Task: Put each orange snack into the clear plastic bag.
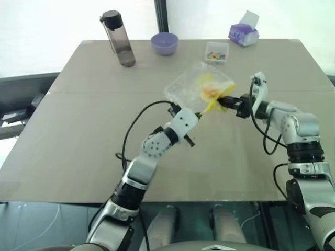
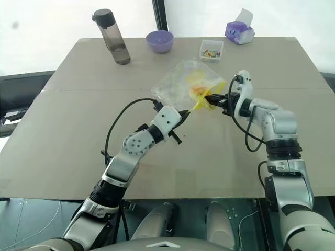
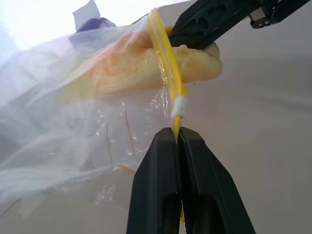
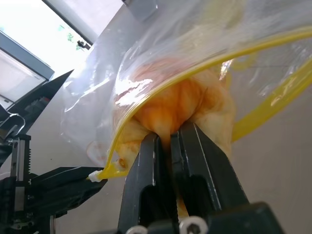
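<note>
The round, orange-yellow, bun-like snack (image 4: 180, 105) is held above the middle of the surface (image 1: 78, 157), toward its far edge, partly pushed through the mouth of the crinkly transparent plastic zip bag with the yellow strip (image 1: 196, 86). The right gripper (image 1: 226, 101) is clenched on the near end of the snack; the left gripper (image 1: 196, 116) is clenched on the yellow strip at the end of the bag's mouth.

The snack is judged light and soft: it bulges around the black fingers (image 4: 204, 170) in the right wrist view, so a firm squeeze would probably dent it, and a hold across its thick middle looks safest. The bag is judged thin, limp and slippery; the stiffer yellow strip is likely the only dependable place to take it, since the film would slide or crumple.

The left wrist view shows how little of the strip is pinched, at its very corner, and that the snack's rear end lies outside the strip. The right wrist view shows the mouth opened into a loop around the snack. The head views alone show the bag hanging clear of the surface, with a purple bowl (image 1: 164, 43) and a small clear box (image 1: 216, 52) near the far edge.
</note>
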Robot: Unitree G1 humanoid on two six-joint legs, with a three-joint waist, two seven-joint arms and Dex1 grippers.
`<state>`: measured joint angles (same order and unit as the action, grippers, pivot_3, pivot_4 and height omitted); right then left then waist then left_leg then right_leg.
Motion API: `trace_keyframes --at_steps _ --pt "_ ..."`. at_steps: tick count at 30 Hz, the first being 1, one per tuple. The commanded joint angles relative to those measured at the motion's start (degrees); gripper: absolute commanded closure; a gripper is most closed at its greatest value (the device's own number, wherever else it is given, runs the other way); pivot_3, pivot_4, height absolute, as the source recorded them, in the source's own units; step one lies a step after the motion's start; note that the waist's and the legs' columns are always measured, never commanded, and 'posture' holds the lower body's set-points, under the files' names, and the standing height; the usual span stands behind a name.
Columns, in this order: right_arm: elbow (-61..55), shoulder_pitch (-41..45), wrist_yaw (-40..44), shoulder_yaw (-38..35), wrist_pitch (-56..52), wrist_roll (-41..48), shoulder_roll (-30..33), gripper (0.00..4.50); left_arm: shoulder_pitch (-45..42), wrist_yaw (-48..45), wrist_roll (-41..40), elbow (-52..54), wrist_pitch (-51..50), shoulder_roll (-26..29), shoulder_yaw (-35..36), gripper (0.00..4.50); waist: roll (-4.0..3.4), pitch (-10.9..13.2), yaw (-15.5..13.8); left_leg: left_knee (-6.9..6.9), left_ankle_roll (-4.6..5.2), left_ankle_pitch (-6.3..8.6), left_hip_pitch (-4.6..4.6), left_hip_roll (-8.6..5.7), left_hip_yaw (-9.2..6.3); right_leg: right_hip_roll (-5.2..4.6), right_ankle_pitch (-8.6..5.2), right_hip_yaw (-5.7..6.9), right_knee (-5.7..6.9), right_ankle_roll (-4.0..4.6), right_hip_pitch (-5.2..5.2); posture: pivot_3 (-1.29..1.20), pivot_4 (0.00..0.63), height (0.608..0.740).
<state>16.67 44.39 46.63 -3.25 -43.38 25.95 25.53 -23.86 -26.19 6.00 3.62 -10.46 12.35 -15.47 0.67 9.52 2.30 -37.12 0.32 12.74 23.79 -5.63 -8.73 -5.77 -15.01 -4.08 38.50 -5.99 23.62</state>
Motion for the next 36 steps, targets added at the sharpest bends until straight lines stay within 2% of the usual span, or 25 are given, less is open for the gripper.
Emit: trace_keyframes --at_steps 1,2,4,6,9,13,14,16,20,23,27,28,29,33,36 --pt "-3.13 0.16 1.26 -1.52 0.59 1.64 0.77 4.46 -0.58 -0.49 -1.57 1.52 -0.15 -0.31 1.02 4.50 0.00 0.00 -0.04 0.00 0.00 0.00 0.00 0.00 0.00 0.00 0.00 0.00 0.00 0.00 0.00 0.00 0.150 0.739" --pt "-3.88 -0.09 1.73 -1.42 0.44 1.94 0.87 4.46 -0.50 -0.65 -1.68 1.50 -0.20 -0.28 0.91 4.50 0.00 0.00 -0.04 0.00 0.00 0.00 0.01 0.00 0.00 0.00 0.00 0.00 -0.01 0.00 0.00 0.00 0.150 0.739" --pt "-1.43 0.70 -2.37 -0.60 2.50 -1.71 0.65 4.46 -0.07 -1.96 -2.46 1.76 -0.06 -0.14 0.29 4.50 0.00 0.00 -0.03 0.00 0.00 0.00 0.01 0.00 0.00 -0.01 0.00 0.00 -0.01 0.00 0.01 0.00 0.150 0.739" --pt "-2.85 -0.56 0.35 2.11 4.65 -3.36 1.71 4.46 0.33 -3.42 -3.40 2.29 0.56 -0.13 -0.32 4.50 0.00 0.00 -0.05 0.00 0.00 0.00 0.01 0.00 0.00 -0.01 0.00 0.00 0.00 0.00 0.00 0.00 0.150 0.739" --pt "-1.38 0.09 -1.87 2.57 6.32 -5.51 1.05 4.46 0.48 -5.04 -4.60 2.73 1.06 -0.30 -0.67 4.50 0.00 0.00 0.04 0.00 0.00 0.00 0.01 -0.01 0.01 -0.01 0.00 0.00 0.00 0.00 0.01 0.00 0.150 0.739" --pt "-1.06 -0.65 -0.10 4.88 10.98 -8.51 1.57 4.46 0.97 -6.69 -6.89 3.49 0.86 -0.91 -0.53 4.50 0.00 0.00 0.05 0.00 -0.01 0.00 0.00 -0.01 0.01 -0.01 0.00 0.00 0.00 0.00 0.01 0.00 0.150 0.739" --pt "0.20 -0.29 -2.22 4.98 11.79 -10.11 1.36 4.46 0.93 -6.90 -7.25 3.57 0.93 -1.02 -0.48 4.50 0.00 0.00 0.07 0.00 -0.01 0.00 0.00 -0.01 0.02 -0.01 0.00 0.00 0.00 0.00 0.01 0.00 0.150 0.739" --pt "-1.32 -1.23 0.14 5.62 11.67 -9.32 1.46 4.46 0.99 -7.25 -8.03 3.90 1.05 -1.27 -0.40 4.50 0.00 0.00 -0.01 0.00 -0.01 0.00 0.00 0.00 0.00 0.00 0.00 0.00 0.00 0.00 0.01 0.00 0.150 0.739" --pt "-0.60 -1.83 -0.81 5.77 13.52 -10.61 0.64 4.46 1.16 -7.63 -9.46 4.58 0.53 -1.97 -0.30 4.50 0.00 0.00 -0.03 0.00 -0.01 -0.01 0.01 -0.01 0.00 -0.01 0.00 0.00 -0.01 0.00 0.00 0.00 0.150 0.739" --pt "3.39 -0.14 -6.79 4.87 14.73 -13.50 -0.32 4.46 1.46 -7.77 -9.55 4.91 0.32 -1.87 -0.62 4.50 0.00 0.00 0.03 0.00 -0.01 -0.01 -0.02 0.00 0.01 0.00 0.00 -0.01 0.00 0.00 0.00 0.00 0.150 0.739" --pt "1.47 -1.37 -5.26 5.36 13.75 -12.41 -0.67 4.46 1.89 -7.63 -10.17 5.40 -0.13 -2.25 -0.55 4.50 -0.01 0.00 0.06 0.00 -0.01 -0.01 -0.01 0.00 0.01 0.00 0.00 -0.01 0.00 0.00 0.01 0.00 0.150 0.739" --pt "1.19 -1.58 -5.23 5.51 13.78 -12.44 -0.72 3.67 1.94 -7.31 -10.16 5.39 -0.22 -2.34 -0.43 4.50 0.00 0.00 0.05 0.00 -0.01 -0.01 -0.01 0.00 0.01 0.00 0.00 -0.01 0.00 0.00 0.01 0.00 0.150 0.739" --pt "0.73 -1.73 -5.36 5.28 13.81 -12.12 -1.01 3.50 1.83 -6.80 -10.05 5.08 -0.26 -2.45 -0.20 4.50 0.00 0.00 0.04 0.00 -0.01 -0.01 -0.01 0.00 0.01 0.00 0.00 -0.01 0.00 0.00 0.00 0.00 0.150 0.739" --pt "-2.14 -2.40 -5.08 4.66 12.48 -10.80 -1.11 1.63 1.50 -4.74 -10.85 4.13 -1.48 -3.49 1.43 4.50 0.00 0.00 0.00 0.00 -0.01 -0.01 -0.01 0.00 0.00 0.00 0.00 -0.01 0.00 0.00 0.00 0.00 0.150 0.739" --pt "-6.03 -3.96 -2.88 4.89 10.72 -9.36 0.30 1.63 1.43 -3.41 -12.64 3.90 -3.43 -4.80 3.13 4.50 0.00 0.00 -0.04 0.00 -0.01 -0.01 -0.01 0.00 -0.01 0.00 0.00 0.00 0.00 0.00 0.00 0.00 0.150 0.739"
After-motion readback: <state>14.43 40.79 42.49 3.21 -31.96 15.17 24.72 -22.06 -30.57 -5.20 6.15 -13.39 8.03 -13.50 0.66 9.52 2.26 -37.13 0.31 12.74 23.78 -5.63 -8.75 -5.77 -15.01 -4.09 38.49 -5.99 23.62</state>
